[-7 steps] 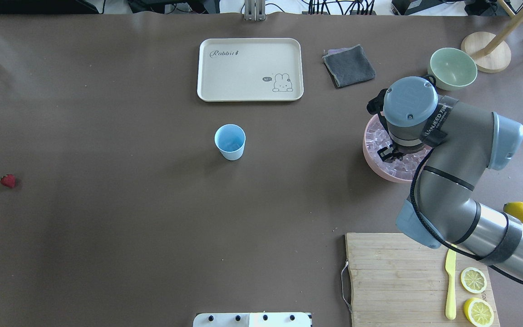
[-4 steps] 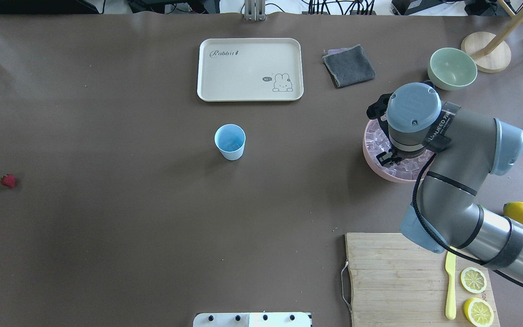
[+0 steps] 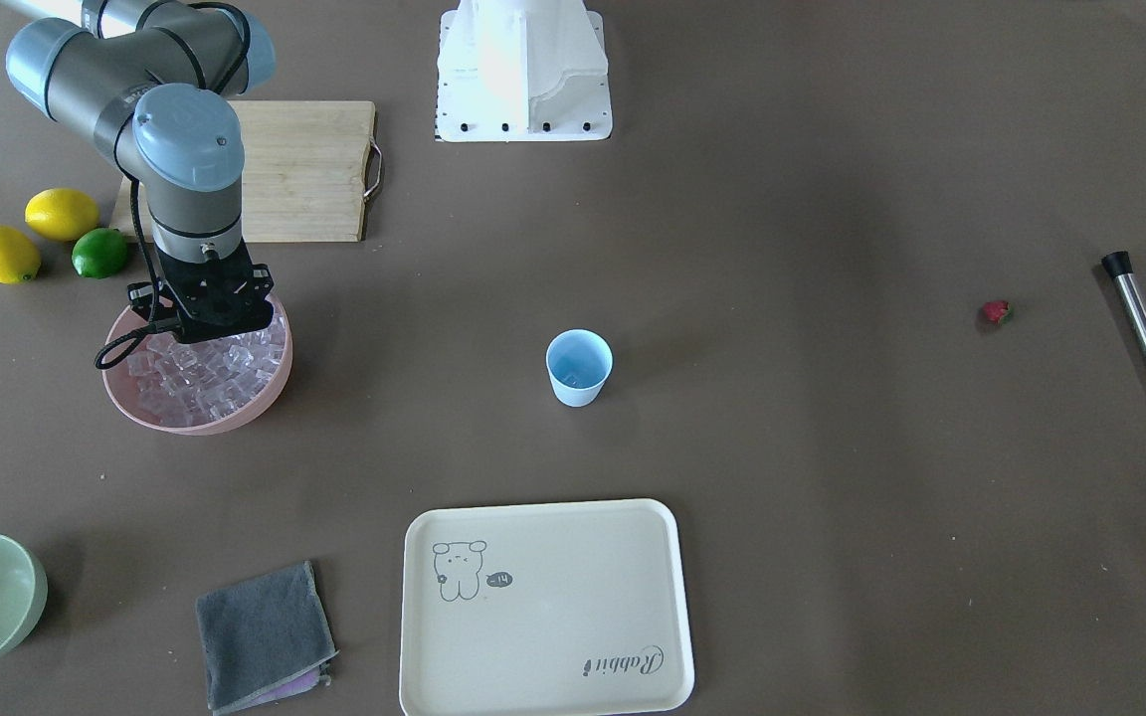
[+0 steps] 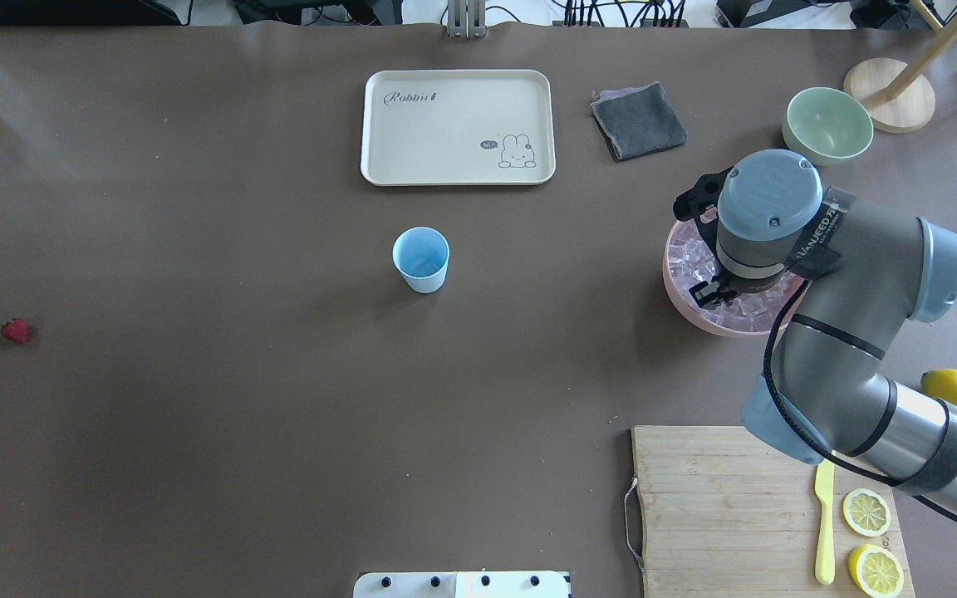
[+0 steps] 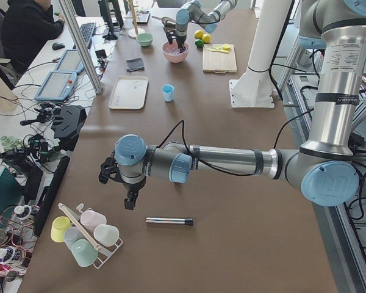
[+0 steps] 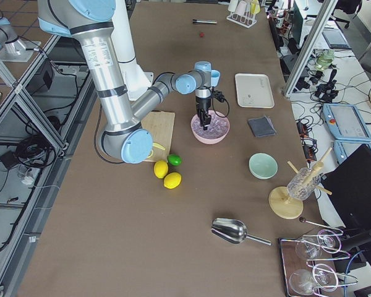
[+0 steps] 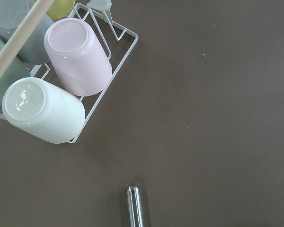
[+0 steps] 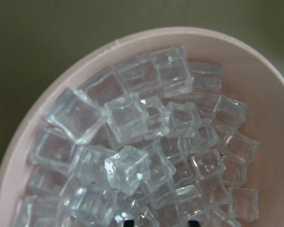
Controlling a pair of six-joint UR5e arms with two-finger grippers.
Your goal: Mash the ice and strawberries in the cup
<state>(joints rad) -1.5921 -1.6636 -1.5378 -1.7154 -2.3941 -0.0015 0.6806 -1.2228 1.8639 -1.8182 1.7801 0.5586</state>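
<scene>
Right gripper (image 3: 207, 333) first: it hangs point-down inside the pink bowl (image 3: 197, 426). Its two dark tips just show at the bottom edge of my wrist view, standing apart over the ice (image 8: 128, 168). Since a second ago my right arm has slid a little to my right, further over the bowl.

My left gripper (image 5: 129, 201) hovers over the far left end of the tabletop (image 4: 196, 415), near a metal rod (image 5: 169, 221) and a rack of cups (image 5: 85, 235). I cannot tell whether it is apart or together.

Nothing on the tabletop has moved. The cutting board (image 4: 711, 498) lies near my right side and the cream tray (image 4: 458, 124) at the far edge. The cup (image 4: 421, 259) stands upright mid-tabletop, well apart from the bowl. The strawberry (image 4: 16, 330) lies alone far to my left.
</scene>
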